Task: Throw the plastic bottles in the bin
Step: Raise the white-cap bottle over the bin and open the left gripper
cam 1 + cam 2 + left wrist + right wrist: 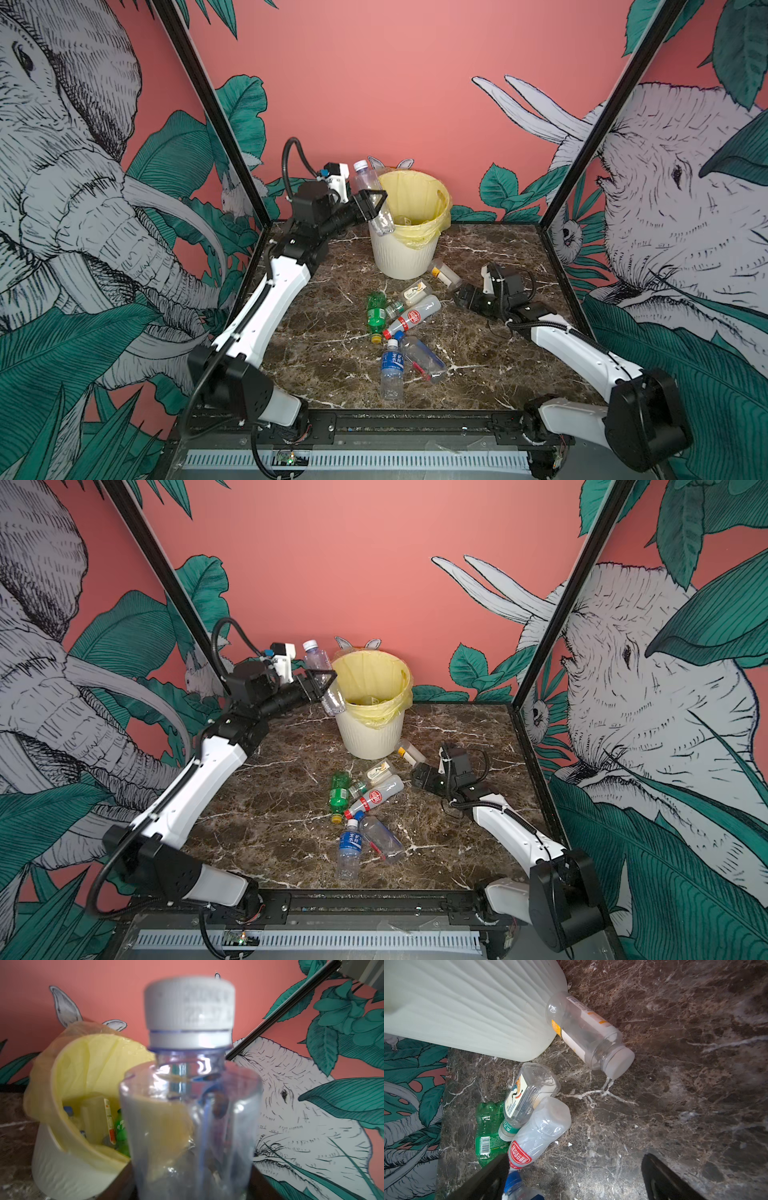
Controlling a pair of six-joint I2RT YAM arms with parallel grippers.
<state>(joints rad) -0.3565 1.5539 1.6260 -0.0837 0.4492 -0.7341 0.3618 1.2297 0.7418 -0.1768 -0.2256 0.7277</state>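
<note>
Just beside the cream ribbed bin (401,257), a clear white-capped plastic bottle (365,180) is bracketed by the left gripper (375,204); grip cannot be told.

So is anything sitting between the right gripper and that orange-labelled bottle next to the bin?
Nothing visible does. Only bare table lies between the right gripper, its fingers open, and the orange-labelled bottle, which lies on its side beside the bin.
</note>
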